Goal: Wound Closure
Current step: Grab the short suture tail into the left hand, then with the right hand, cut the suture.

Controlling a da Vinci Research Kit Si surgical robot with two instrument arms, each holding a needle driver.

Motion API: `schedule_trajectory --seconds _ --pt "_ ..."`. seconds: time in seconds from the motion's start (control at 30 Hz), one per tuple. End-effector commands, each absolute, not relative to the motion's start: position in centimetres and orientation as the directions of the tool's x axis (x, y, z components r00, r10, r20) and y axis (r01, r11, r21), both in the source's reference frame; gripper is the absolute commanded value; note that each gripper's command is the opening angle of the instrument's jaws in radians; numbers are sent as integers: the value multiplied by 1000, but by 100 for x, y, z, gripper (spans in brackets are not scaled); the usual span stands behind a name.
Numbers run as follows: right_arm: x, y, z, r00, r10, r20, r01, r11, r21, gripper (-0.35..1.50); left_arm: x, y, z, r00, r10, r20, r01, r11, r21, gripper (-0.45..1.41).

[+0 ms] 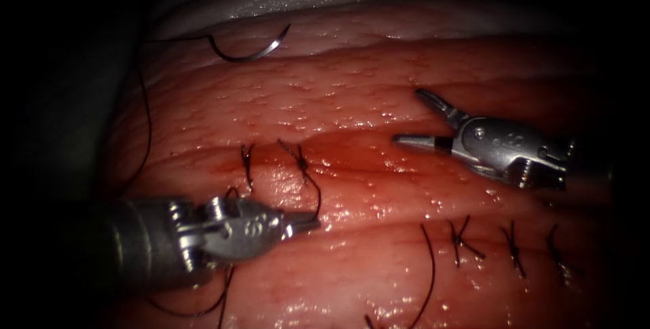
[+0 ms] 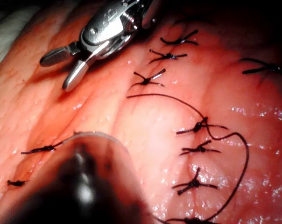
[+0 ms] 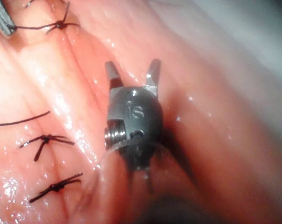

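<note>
Two grippers work over the tissue [image 1: 379, 99], and neither has the needle. Nearest, the left gripper [image 1: 306, 221] sits low on the tissue with its jaws clenched at the end of a thread [image 1: 317, 193] that runs up to a knotted stitch [image 1: 300, 162] on the cut [image 1: 352, 146]; the thread appears to be pinched in the tip, though the contact itself is too small to confirm. A hard tug from here could, I judge, tear that stitch through the soft edge or snap the strand. A loose loop of thread [image 1: 430, 268] lies just below it and could snag on a moving jaw.

Further back, the right gripper [image 1: 414, 118] hovers right of the cut's wet red stretch, jaws spread wide and holding nothing; the right wrist view [image 3: 132, 72] shows the same released fork. Dropped carelessly, its open tips could prick the tissue.

Farthest, the needle [image 1: 249, 50] lies free on the upper left of the tissue, not in it, its thread trailing down the left edge. Slack there could drag it off unseen.
</note>
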State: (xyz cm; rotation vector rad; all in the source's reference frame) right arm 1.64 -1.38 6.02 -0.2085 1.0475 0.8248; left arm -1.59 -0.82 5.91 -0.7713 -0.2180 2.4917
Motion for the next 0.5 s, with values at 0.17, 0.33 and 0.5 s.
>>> schedule_trajectory --seconds 0.17,0.33,0.5 --pt "183 -150 602 253 499 -829 -638 730 245 123 -152 -74 591 -688 543 -481 -430 -839 -333 -45" --pt "214 -169 600 306 407 -861 -527 825 203 126 -139 -60 579 -693 547 -469 -434 -836 -335 -45" --pt "250 -184 603 311 326 -893 -434 884 172 128 -132 -51 573 -687 556 -469 -445 -831 -334 -45"
